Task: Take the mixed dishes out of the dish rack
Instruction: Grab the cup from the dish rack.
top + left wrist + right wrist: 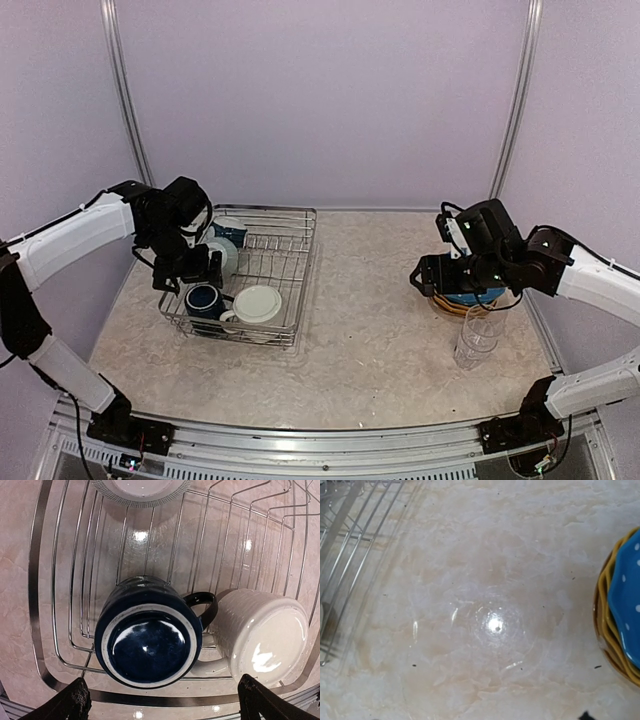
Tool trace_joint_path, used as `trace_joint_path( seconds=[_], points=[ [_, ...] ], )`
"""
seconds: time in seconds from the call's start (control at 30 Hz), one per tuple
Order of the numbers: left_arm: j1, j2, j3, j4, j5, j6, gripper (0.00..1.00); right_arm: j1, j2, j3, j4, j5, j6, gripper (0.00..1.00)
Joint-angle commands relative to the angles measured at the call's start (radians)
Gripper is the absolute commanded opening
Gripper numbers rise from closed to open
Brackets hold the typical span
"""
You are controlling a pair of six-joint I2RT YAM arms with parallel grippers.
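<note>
Left end effector (pixel 162 690): spread wide, empty, poised over navy mug (pixel 148 640), inverted in dish rack (pixel 35 580), presumably for draining. Right end effector (pixel 425 278): open.

A lab test booth, shown by plain lilac walls (pixel 320 100), aluminium frame posts (pixel 127 90) and a marble-pattern bench top (pixel 380 335)
</note>
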Motion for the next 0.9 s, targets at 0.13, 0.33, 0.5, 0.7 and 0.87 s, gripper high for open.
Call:
trace_joint_path(
  seconds=[0.13,0.33,0.5,0.7,0.87],
  points=[
    [0.024,0.083,-0.033,0.021,-0.028,0.013,0.99,-0.008,0.014,-0.007,0.014,-0.014,0.007,0.83],
    [0.021,0.157,-0.039,0.058,-0.015,0.024,0.99,-0.007,0.019,0.002,0.008,-0.009,0.006,0.83],
    [0.022,0.182,-0.050,0.069,-0.027,0.030,0.98,-0.008,0.018,-0.002,0.012,-0.011,0.010,0.83],
    [0.013,0.204,-0.052,0.073,-0.028,0.031,0.98,-0.007,0.019,-0.007,0.017,-0.017,0.014,0.83],
    [0.007,0.218,-0.046,0.072,-0.039,0.030,0.91,-0.008,0.024,-0.012,0.031,-0.027,0.015,0.84]
  ],
)
